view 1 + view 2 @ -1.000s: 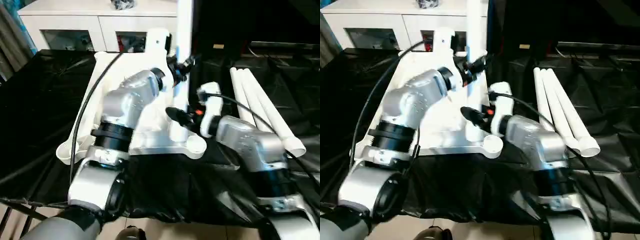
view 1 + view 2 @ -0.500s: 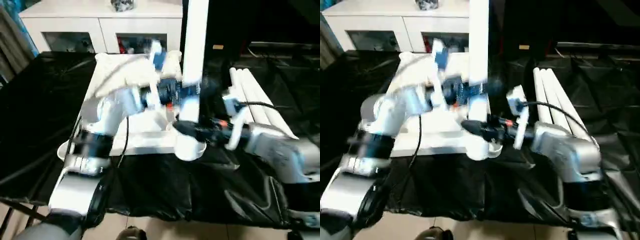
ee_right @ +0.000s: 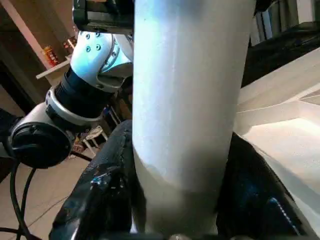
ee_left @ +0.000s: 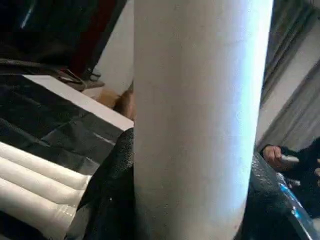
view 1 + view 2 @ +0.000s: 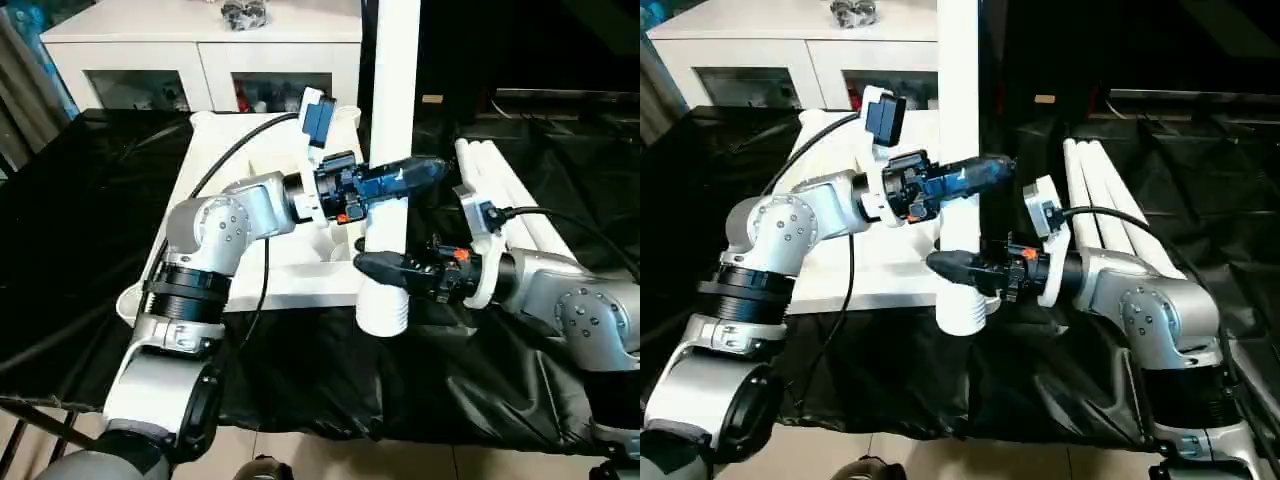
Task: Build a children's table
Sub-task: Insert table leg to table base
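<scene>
Both arms reach inward and meet at one upright white leg (image 5: 390, 150) held in the air at the near right corner of the upside-down tabletop (image 5: 230, 215) on the black-covered work table (image 5: 80, 230). The left gripper (image 5: 385, 182) comes in level from the left and clamps the leg partway up; the right gripper (image 5: 385, 268) comes in level from the right and clamps it lower, near its base. Three more legs (image 5: 520, 215) lie side by side to the right.

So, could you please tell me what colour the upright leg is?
White; the upright leg shows best in the left eye view.
</scene>
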